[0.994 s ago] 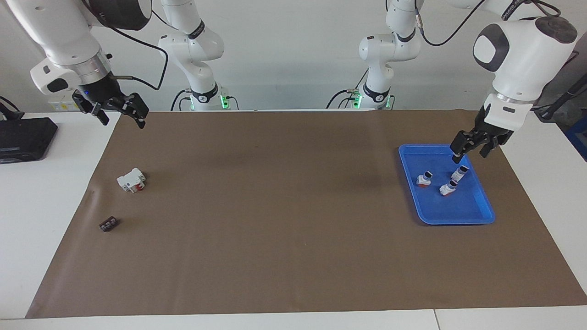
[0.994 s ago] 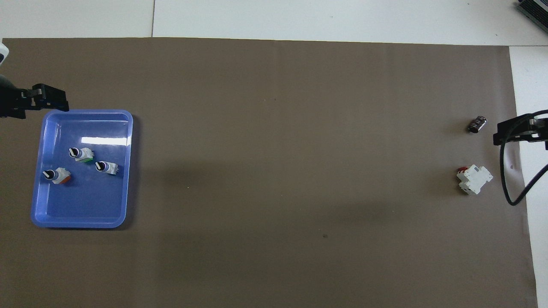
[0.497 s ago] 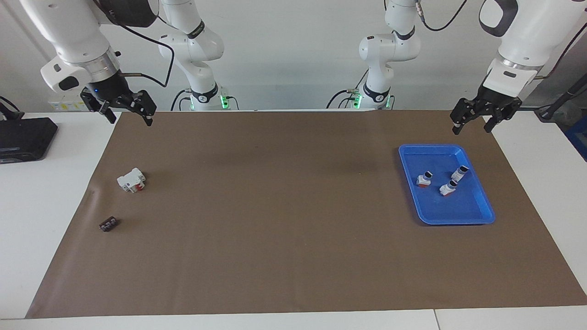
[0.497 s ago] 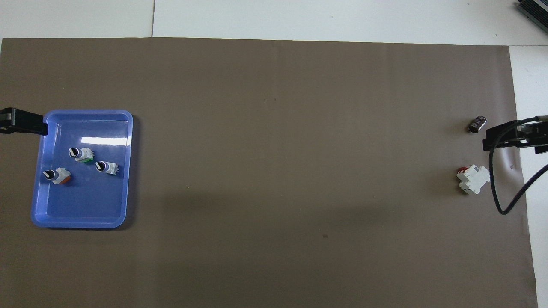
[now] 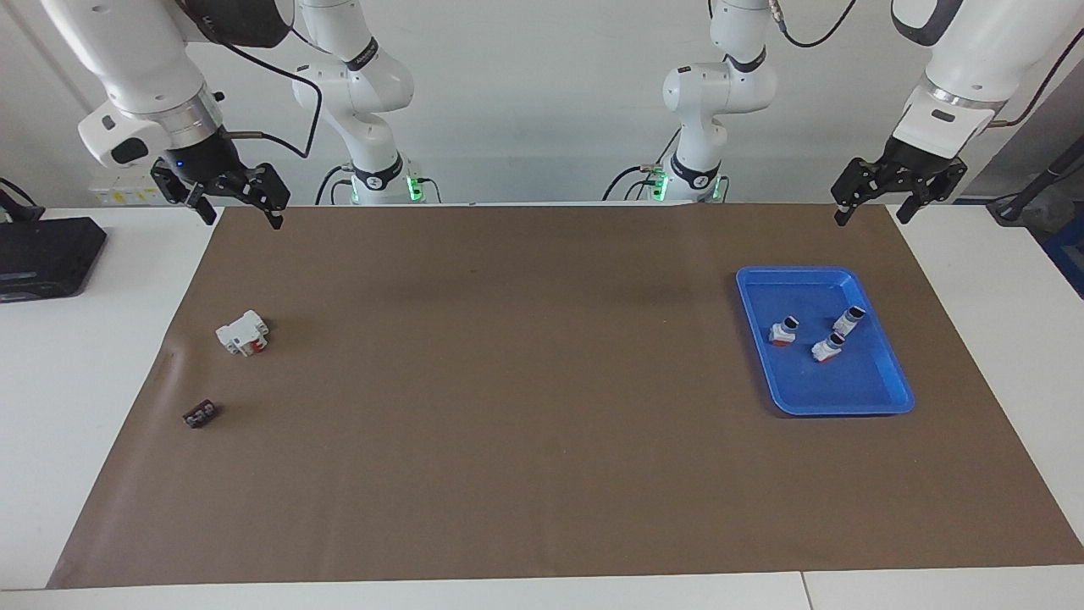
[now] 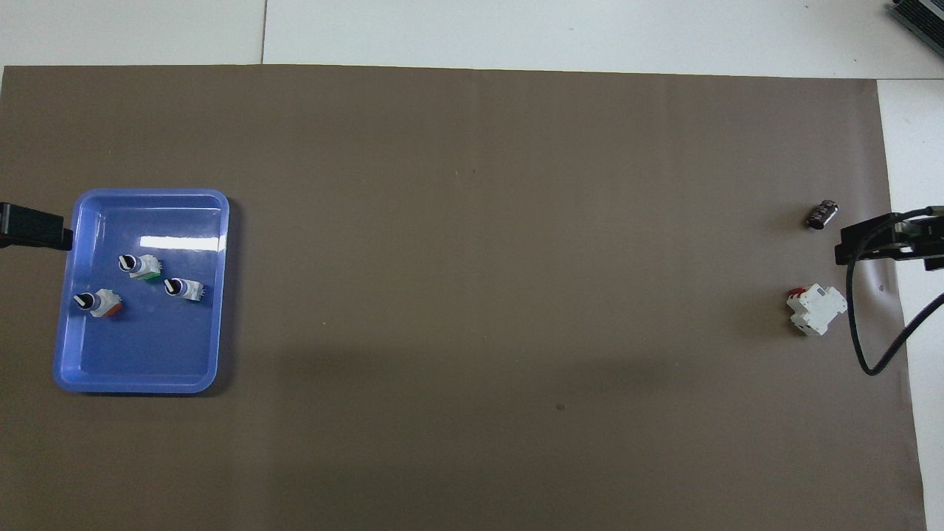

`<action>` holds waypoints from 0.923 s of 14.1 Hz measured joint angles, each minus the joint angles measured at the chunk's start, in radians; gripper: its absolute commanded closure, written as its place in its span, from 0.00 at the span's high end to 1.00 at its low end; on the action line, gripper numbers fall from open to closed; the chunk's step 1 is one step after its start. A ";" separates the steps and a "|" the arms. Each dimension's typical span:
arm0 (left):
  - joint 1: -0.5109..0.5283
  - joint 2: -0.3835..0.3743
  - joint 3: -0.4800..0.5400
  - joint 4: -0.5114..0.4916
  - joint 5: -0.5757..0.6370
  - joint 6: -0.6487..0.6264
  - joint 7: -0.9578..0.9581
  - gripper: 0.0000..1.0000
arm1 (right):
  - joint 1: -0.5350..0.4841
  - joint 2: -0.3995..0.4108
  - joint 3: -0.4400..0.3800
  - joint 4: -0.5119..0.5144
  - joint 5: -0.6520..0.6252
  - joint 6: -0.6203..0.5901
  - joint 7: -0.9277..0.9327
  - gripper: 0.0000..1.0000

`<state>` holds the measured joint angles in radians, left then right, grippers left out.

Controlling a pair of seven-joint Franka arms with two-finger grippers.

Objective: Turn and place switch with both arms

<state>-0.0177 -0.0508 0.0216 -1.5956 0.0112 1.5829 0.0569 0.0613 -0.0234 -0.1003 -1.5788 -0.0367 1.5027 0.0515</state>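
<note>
Three unlabelled switches [image 6: 139, 265] in tray [image 6: 140, 378]

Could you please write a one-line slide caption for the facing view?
Three switches lie in the blue tray; both end effectors, left and right, hang open and empty above the mat's corners.

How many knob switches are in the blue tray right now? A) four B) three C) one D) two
B: three small switches lie in the blue tray: the green-faced switch, an orange-faced one and a white one with a red face; neither open gripper holds anything.
</note>
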 measured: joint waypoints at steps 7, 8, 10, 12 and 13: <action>-0.001 0.000 -0.006 0.000 -0.009 0.007 0.002 1.00 | 0.003 -0.001 0.000 0.000 0.000 0.000 0.000 1.00; -0.001 0.000 -0.005 0.000 -0.019 0.012 0.002 1.00 | 0.003 -0.001 0.001 0.000 0.000 0.000 0.000 1.00; -0.001 0.000 -0.004 0.000 -0.036 0.015 0.002 1.00 | 0.003 -0.001 0.001 0.000 0.000 0.000 0.000 1.00; -0.001 0.000 -0.003 0.000 -0.037 0.017 0.002 1.00 | 0.003 -0.001 0.001 0.000 0.000 0.001 0.000 1.00; -0.001 0.000 -0.003 0.000 -0.037 0.017 0.002 1.00 | 0.004 -0.001 0.001 0.000 0.000 0.002 0.000 1.00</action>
<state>-0.0184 -0.0506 0.0186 -1.5955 -0.0262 1.5997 0.0590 0.0650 -0.0248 -0.0998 -1.5790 -0.0366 1.5047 0.0515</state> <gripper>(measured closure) 0.000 0.000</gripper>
